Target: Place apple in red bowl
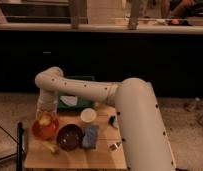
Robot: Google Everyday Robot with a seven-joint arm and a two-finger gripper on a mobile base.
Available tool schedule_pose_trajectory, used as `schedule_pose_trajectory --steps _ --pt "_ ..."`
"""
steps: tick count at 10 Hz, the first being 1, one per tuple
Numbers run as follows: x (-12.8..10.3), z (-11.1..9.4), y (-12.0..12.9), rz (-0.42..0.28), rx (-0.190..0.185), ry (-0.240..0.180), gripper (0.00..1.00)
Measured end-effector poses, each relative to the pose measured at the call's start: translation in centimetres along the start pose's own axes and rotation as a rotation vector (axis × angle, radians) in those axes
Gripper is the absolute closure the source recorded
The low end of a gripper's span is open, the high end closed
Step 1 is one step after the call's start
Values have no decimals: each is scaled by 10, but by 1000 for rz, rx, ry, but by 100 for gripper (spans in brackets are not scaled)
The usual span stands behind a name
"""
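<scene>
The red bowl [44,130] sits at the left edge of the wooden table [102,155]. The apple [45,120], yellowish with a red blush, is right over the bowl's inside, at the tip of my gripper [45,116]. The gripper comes down from the white arm [80,89], which reaches in from the right. I cannot tell whether the apple hangs in the gripper or rests in the bowl.
A dark maroon bowl [70,136] stands just right of the red bowl. A white cup [87,115] and a blue packet [90,136] are further right. A green box [75,98] is at the back. A yellowish item [50,146] lies in front. Small dark objects [113,120] lie at the right.
</scene>
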Motion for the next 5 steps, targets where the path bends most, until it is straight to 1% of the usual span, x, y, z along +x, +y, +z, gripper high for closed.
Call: schedule_pose_trajectory --steps 2,3,5 --pt "2 1 -6 -21 -22 -20 98" --pt "4 1 -7 -28 -29 -29 93" --pt "6 2 -11 -46 -43 -55 71"
